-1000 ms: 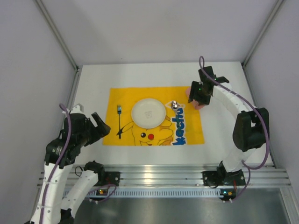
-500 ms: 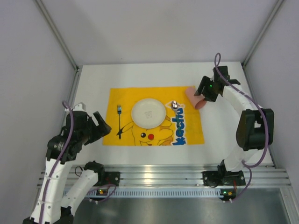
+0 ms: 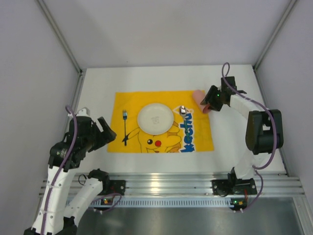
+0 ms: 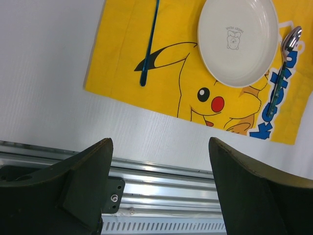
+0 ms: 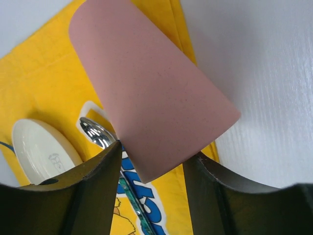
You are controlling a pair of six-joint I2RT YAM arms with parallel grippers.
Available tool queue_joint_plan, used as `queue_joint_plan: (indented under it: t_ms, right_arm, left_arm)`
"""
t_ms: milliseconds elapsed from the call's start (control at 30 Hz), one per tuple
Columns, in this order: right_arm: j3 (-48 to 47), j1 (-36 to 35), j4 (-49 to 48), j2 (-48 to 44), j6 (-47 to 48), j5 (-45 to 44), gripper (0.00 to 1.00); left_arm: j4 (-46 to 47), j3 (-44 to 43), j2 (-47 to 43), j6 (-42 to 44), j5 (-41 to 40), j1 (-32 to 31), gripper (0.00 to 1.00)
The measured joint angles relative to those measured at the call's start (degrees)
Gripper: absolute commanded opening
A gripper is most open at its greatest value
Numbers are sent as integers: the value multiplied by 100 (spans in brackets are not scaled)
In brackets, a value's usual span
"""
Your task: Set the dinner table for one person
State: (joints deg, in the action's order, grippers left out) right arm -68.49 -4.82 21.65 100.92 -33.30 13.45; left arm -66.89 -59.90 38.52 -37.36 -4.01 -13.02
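Observation:
A pink cup [image 5: 146,88] is tilted between the fingers of my right gripper [image 5: 154,152], which is closing on it near one end. In the top view the cup [image 3: 198,94] is over the top right corner of the yellow Pikachu mat [image 3: 195,142] on the white dinner table [image 3: 98,88]. On the mat lie a white plate [image 3: 155,118], a blue-handled fork [image 3: 125,126] to its left and a spoon [image 3: 182,110] to its right. My left gripper [image 4: 160,142] is open and holds nothing, near the mat's lower left corner [image 3: 108,131].
A ribbed aluminium rail [image 3: 171,183] runs along the table's near edge, just under my left gripper [image 4: 161,171]. Grey walls with metal posts close in the table on the left, right and far sides. The right arm's elbow [image 3: 264,132] stands near the right wall.
My right wrist has dropped a little and turned, and the pink cup has stayed at the mat's top right corner. The left arm has barely moved.

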Motion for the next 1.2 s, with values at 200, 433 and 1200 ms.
queue_joint_plan:
  t_ms: [200,433,1200]
  right_arm:
    - [791,0,-1263,-199,-398,22,28]
    - [372,-103,-1572,-164,-76,-105,0]
    - [-4291,-1611,4830,1598,2284,-1722,0]
  left_arm:
    - [28,2,26,4,11,0,85]
    - [42,2,225,155,9,0,85]
    - [105,431,-323,127,164,0,85]
